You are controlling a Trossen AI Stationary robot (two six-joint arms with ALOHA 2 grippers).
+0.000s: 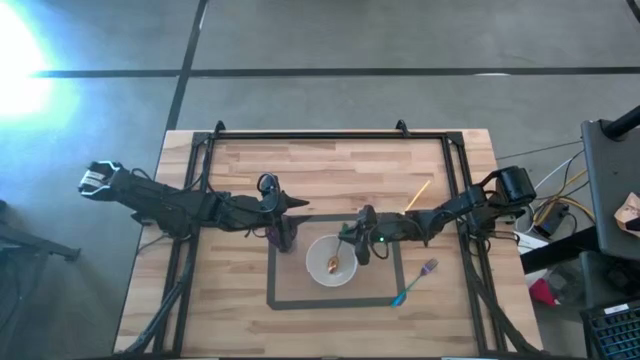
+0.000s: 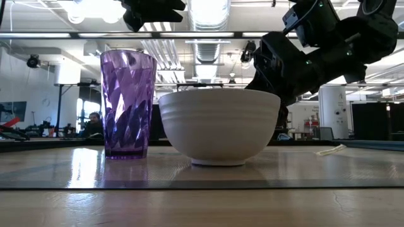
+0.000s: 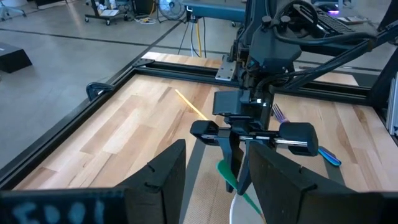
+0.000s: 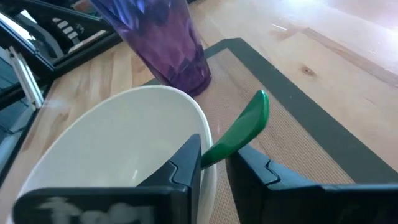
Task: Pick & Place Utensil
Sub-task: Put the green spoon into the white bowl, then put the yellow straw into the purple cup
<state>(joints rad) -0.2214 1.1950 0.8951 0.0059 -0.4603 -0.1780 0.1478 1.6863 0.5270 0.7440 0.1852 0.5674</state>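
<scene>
A white bowl (image 1: 332, 262) stands on the dark-edged mat (image 1: 290, 296), with a purple cup (image 2: 128, 104) beside it toward the table's left. My right gripper (image 4: 214, 165) hangs low over the bowl's right rim, fingers slightly apart, with a green utensil (image 4: 245, 127) between them. The utensil's broad end sticks out past the rim, above the mat. My left gripper (image 1: 292, 205) waits open above the cup with nothing in it. A purple-headed fork with a blue handle (image 1: 415, 284) lies on the table to the right of the mat. My right gripper has the green utensil's narrow stretch (image 4: 211, 154) between its two fingers, lying against one fingertip (image 4: 189, 158); a dark gap shows toward the other finger. The fingers come slanting down from the table's right, across the utensil. The utensil tilts, broad end up, over the bowl's rim (image 4: 205, 134).
A thin yellow stick (image 1: 417, 195) lies on the wood at the far right. A black frame (image 1: 330, 135) runs along the table's far and side edges. Something small and brownish (image 1: 333, 265) shows inside the bowl.
</scene>
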